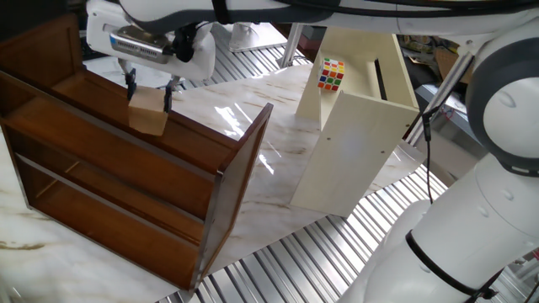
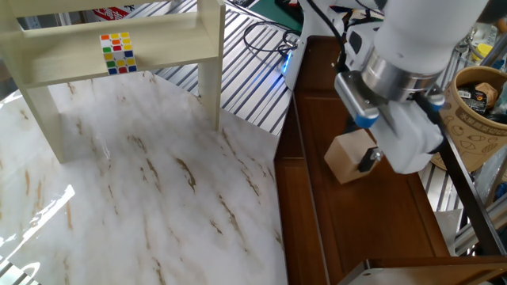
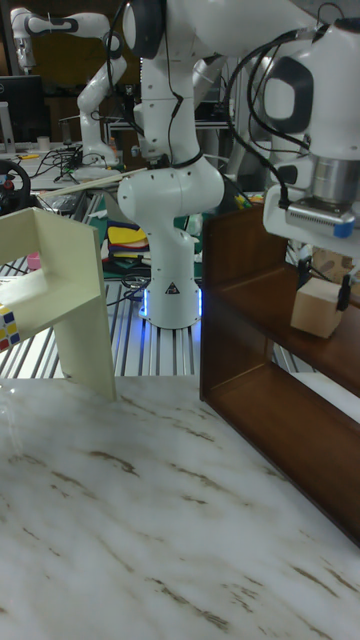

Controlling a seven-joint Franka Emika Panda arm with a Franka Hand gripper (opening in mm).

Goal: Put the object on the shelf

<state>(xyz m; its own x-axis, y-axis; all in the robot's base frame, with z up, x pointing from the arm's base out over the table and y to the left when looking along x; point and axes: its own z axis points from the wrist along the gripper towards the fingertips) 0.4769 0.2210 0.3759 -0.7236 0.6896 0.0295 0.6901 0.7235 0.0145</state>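
Observation:
The object, a plain light-tan wooden block (image 1: 147,115) (image 2: 347,157) (image 3: 318,307), is held between the fingers of my gripper (image 1: 148,94) (image 2: 364,141) (image 3: 324,283), which is shut on it from above. The block sits low over an upper board of the shelf (image 1: 109,160) (image 2: 372,214) (image 3: 270,400), a dark reddish-brown unit with solid side panels. Its underside looks level with the board; I cannot tell whether it touches.
A cream-white cabinet (image 1: 358,118) (image 2: 119,32) (image 3: 70,300) stands on the marble table beside the shelf, with a Rubik's cube (image 1: 331,74) (image 2: 117,52) (image 3: 8,328) on it. A tan basket (image 2: 475,103) stands behind the shelf. A second white robot base (image 3: 170,230) rises behind the table.

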